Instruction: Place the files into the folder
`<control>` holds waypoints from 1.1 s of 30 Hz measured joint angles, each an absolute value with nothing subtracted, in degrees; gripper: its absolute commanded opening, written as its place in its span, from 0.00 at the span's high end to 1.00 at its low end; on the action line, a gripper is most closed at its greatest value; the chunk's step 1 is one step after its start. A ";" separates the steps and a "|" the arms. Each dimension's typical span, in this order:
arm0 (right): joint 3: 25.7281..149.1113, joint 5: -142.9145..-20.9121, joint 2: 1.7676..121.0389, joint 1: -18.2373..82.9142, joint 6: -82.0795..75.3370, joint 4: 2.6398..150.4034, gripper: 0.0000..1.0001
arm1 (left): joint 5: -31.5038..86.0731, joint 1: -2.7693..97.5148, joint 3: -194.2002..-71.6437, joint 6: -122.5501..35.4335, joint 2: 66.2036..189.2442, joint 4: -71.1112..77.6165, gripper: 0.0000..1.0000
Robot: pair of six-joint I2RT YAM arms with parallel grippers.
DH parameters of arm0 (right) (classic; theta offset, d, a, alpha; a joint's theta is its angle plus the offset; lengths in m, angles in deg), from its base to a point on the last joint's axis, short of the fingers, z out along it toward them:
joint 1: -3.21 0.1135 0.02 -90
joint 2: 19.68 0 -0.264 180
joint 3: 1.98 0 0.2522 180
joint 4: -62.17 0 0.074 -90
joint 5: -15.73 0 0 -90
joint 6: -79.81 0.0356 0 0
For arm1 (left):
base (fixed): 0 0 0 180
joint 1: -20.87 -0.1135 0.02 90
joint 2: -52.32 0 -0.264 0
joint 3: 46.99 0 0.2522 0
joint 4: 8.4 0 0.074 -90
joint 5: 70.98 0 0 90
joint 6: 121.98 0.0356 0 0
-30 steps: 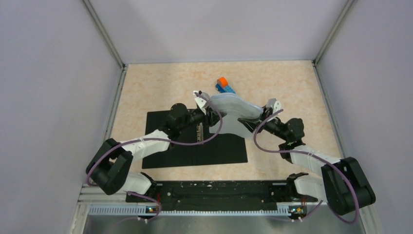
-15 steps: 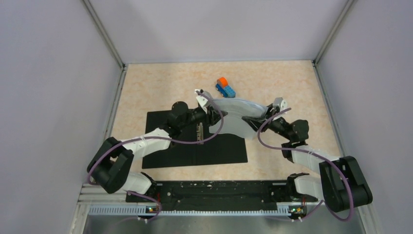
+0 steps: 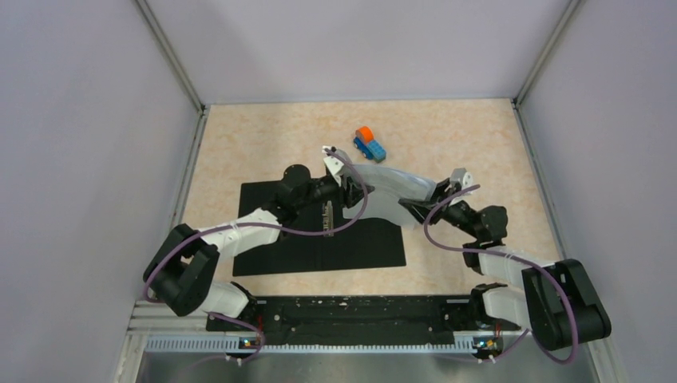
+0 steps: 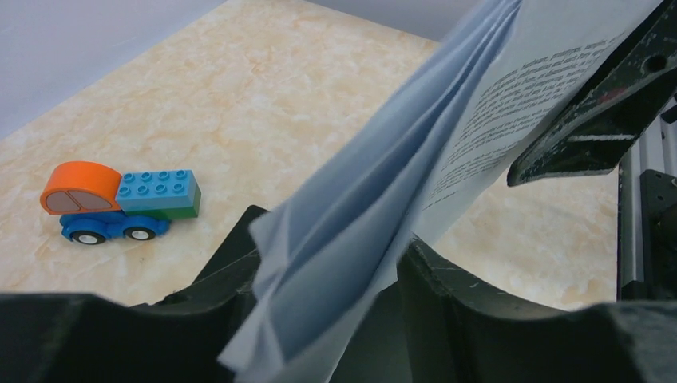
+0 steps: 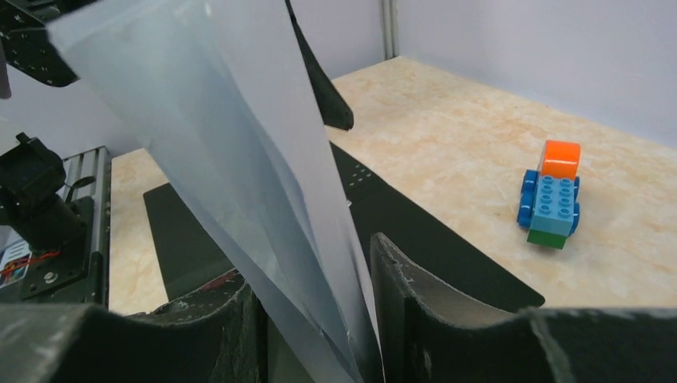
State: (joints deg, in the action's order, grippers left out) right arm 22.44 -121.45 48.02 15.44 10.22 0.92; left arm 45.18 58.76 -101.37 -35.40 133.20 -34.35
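The files (image 3: 385,188), a thin stack of white sheets, hang in the air between my two grippers, bowed and fanned. My left gripper (image 3: 345,180) is half open around their left edge, and the sheets (image 4: 383,199) pass between its fingers in the left wrist view. My right gripper (image 3: 425,199) is partly open around their right edge, as the right wrist view (image 5: 263,183) shows. The folder (image 3: 319,239) lies open on the table, black side up, its metal clip strip (image 3: 327,217) under the left gripper. The files hang over its far right corner.
A small blue-and-orange toy truck (image 3: 369,144) stands on the table just beyond the files; it also shows in the left wrist view (image 4: 120,199) and the right wrist view (image 5: 551,195). Grey walls close in the table on three sides.
The right gripper has moved right and nearer, pulling the files flatter. The sheets no longer partly hide the toy truck, which now shows whole. The left gripper has barely moved.
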 measured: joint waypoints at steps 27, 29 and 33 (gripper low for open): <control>21.35 -121.56 57.90 16.77 12.62 -8.65 0.56 | 48.87 57.60 -101.37 -35.49 131.98 -31.09 0.01; 21.76 -121.60 59.35 17.43 13.04 -9.02 0.56 | 49.02 57.60 -101.40 -35.66 131.98 -31.09 0.01; 22.97 -121.52 61.66 18.13 13.74 -9.85 0.56 | 49.24 57.60 -102.03 -36.30 132.22 -31.20 0.01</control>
State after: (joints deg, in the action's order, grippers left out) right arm 22.97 -121.52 61.66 18.13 13.74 -9.85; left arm 49.24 57.60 -102.03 -36.30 132.22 -31.20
